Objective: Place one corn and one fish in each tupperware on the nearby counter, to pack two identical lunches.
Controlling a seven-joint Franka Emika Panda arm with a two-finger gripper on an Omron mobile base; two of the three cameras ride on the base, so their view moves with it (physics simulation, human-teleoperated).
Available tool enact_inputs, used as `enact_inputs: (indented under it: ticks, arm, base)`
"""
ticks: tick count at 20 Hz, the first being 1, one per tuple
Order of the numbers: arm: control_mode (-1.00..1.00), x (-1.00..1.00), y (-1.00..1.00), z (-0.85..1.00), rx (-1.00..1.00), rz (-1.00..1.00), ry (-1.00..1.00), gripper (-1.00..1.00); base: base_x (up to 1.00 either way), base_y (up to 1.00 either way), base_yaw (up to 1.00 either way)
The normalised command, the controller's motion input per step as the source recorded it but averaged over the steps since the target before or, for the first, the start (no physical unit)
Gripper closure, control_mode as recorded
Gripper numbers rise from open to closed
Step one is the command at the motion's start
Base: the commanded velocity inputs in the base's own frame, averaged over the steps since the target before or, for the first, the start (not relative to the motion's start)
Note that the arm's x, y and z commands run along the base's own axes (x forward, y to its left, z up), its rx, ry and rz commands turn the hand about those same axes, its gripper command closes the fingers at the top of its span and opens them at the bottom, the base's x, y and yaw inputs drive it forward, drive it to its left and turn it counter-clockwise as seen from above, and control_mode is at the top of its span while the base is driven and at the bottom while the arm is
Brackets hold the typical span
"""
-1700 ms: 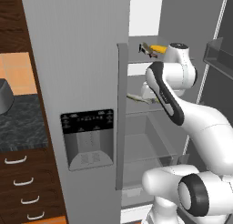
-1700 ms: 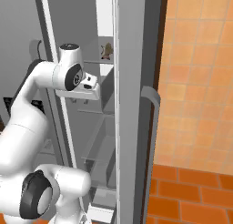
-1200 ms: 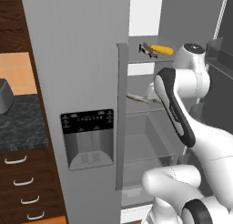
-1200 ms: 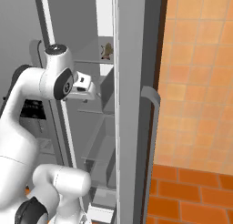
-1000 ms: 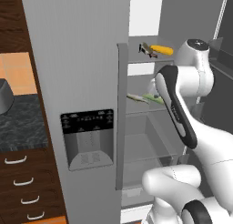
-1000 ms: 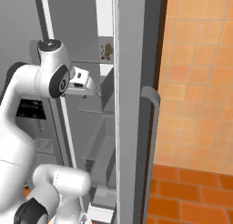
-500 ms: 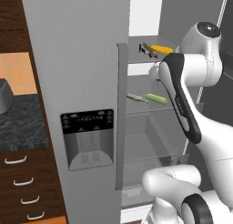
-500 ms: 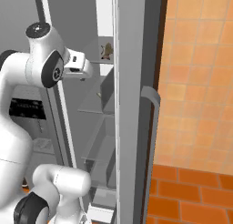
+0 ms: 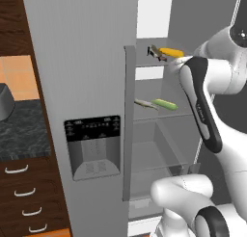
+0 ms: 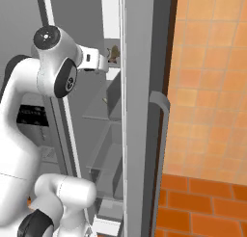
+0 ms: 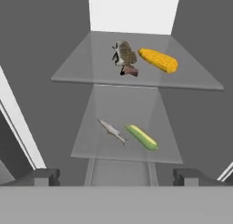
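Inside the open fridge, a dark spiky fish [image 11: 124, 57] and a plain yellow corn [image 11: 158, 60] lie side by side on the upper glass shelf. On the shelf below lie a slender silvery fish [image 11: 112, 131] and a green-husked corn [image 11: 142, 137]. The left base view shows the same dark fish [image 9: 154, 52], yellow corn [image 9: 172, 52], silvery fish [image 9: 144, 104] and husked corn [image 9: 165, 104]. My gripper [image 11: 117, 177] is open and empty, hanging in front of the shelves and level with the upper one [image 10: 103, 62]. The black marbled counter [image 9: 19, 135] is at the far left. The tupperware is out of view.
The closed fridge door [image 9: 91, 147] with its dispenser panel and a vertical handle [image 9: 129, 120] stands left of the opening. The other door [image 10: 140, 111], swung open, flanks my arm on the right. A dark grey rounded object [image 9: 5, 101] sits on the counter. Drawers lie below.
My arm has lifted, and the hand has risen to the height of the upper shelf. The lower shelf's fish and corn now show past my arm. The gripper stayed open.
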Motion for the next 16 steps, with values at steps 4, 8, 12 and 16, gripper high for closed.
enact_inputs:
  ticks: [4, 8, 12, 16]
  arm:
    - [-1.00, 0.29, -0.16, 0.37, 0.00, 0.00, -0.13, -1.00]
    - [-1.00, 0.18, -0.16, 0.38, 0.00, 0.00, -0.05, -1.00]
    - [-1.00, 0.38, -0.01, 0.10, 0.00, 0.00, 0.06, -1.00]
    - [-1.00, 0.36, 0.06, -0.03, -0.04, 0.00, 0.05, -1.00]
  base:
    - [0.00, 0.00, 0.00]
    - [0.00, 0.00, 0.00]
    - [0.00, 0.00, 0.00]
    - [0.00, 0.00, 0.00]
